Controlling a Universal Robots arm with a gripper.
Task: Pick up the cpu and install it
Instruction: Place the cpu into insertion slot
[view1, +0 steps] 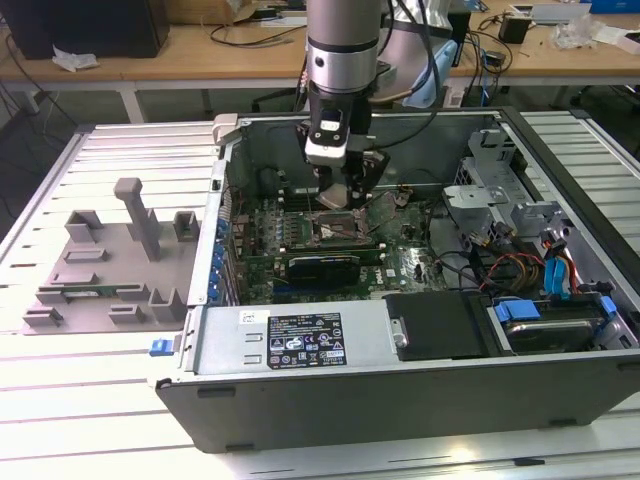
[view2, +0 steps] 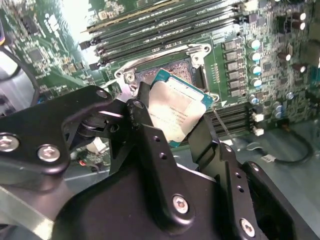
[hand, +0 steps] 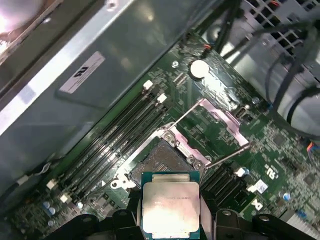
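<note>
cpu edge-held in hand, silver top up, above open socket

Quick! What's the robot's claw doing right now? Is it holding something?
Gripper: closed, holding the cpu by its edges, close to the open socket on the motherboard.

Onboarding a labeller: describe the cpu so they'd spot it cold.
Look inside the open computer case, at the green motherboard under the arm. Over its open socket, the gripper pinches the cpu: a small flat square with a shiny silver top and teal rim, unlike the dark, metal-framed socket.
</note>
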